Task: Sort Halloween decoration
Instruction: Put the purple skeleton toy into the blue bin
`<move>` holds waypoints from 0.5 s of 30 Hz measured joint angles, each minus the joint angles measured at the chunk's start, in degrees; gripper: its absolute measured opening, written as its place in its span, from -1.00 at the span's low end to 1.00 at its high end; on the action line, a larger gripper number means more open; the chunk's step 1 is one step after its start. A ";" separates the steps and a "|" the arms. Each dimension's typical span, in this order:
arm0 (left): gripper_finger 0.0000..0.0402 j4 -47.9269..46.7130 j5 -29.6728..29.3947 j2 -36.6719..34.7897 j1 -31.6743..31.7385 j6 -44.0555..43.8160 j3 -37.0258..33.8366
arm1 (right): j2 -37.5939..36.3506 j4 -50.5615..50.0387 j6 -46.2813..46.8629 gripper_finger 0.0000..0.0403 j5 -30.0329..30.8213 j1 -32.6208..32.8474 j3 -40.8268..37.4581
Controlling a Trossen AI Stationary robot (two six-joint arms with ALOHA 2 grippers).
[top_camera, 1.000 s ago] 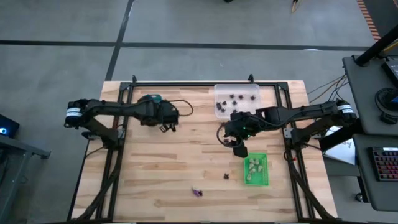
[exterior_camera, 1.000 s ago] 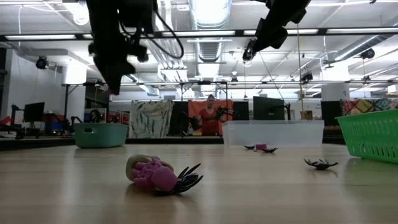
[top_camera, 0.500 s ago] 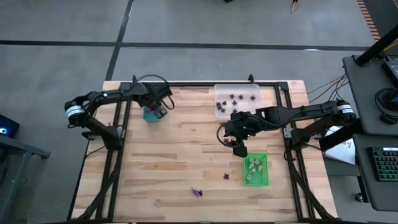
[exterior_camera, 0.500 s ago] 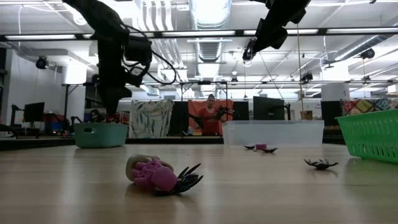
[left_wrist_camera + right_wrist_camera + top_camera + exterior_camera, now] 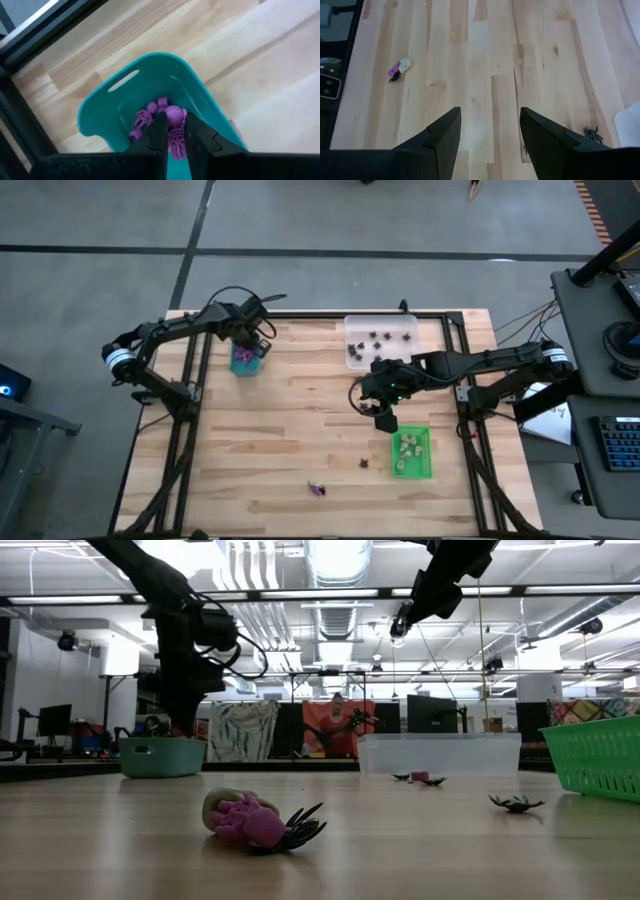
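Note:
My left gripper (image 5: 246, 352) (image 5: 175, 126) hangs over the teal tray (image 5: 244, 364) (image 5: 150, 75) at the table's far left, shut on a purple trinket (image 5: 174, 118). More purple trinkets (image 5: 144, 121) lie on the tray's floor. My right gripper (image 5: 384, 420) (image 5: 490, 114) is open and hovers above the table between the clear tray (image 5: 381, 340) of black spiders and the green tray (image 5: 411, 453) of cream trinkets. On the bare wood lie a purple, cream and black cluster (image 5: 317, 489) (image 5: 255, 821) (image 5: 400, 67) and a black spider (image 5: 363, 463) (image 5: 592, 133). My left gripper pinches the purple trinket between its two fingers (image 5: 160, 131), coming from above and pointing down into the teal tray. The trinket's round head (image 5: 174, 115) shows just past the fingertips and its body (image 5: 176, 142) runs back between them. It is lifted clear of the tray's floor.
The black frame rails (image 5: 300, 316) run along the table's edges, close to the teal tray (image 5: 160, 756). Cables trail off the left arm (image 5: 225, 298). Bare wood stretches across the table's middle and near left (image 5: 260, 460). In the low view, people show in the room behind.
My left gripper has swung from the table's middle-left toward the far left corner and come down over the teal tray, staying shut. The right arm and the trinkets on the table have kept still.

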 joint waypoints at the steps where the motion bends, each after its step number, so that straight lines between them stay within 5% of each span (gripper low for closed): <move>1: -0.91 0.28 -0.02 0.00 0.00 -1.25 -0.11 | 0.00 0.00 0.00 -0.03 -0.01 0.00 0.00; 15: -0.86 8.70 -0.19 0.00 -0.04 -4.89 -4.71 | 0.00 -1.60 0.42 -0.03 0.00 0.00 0.00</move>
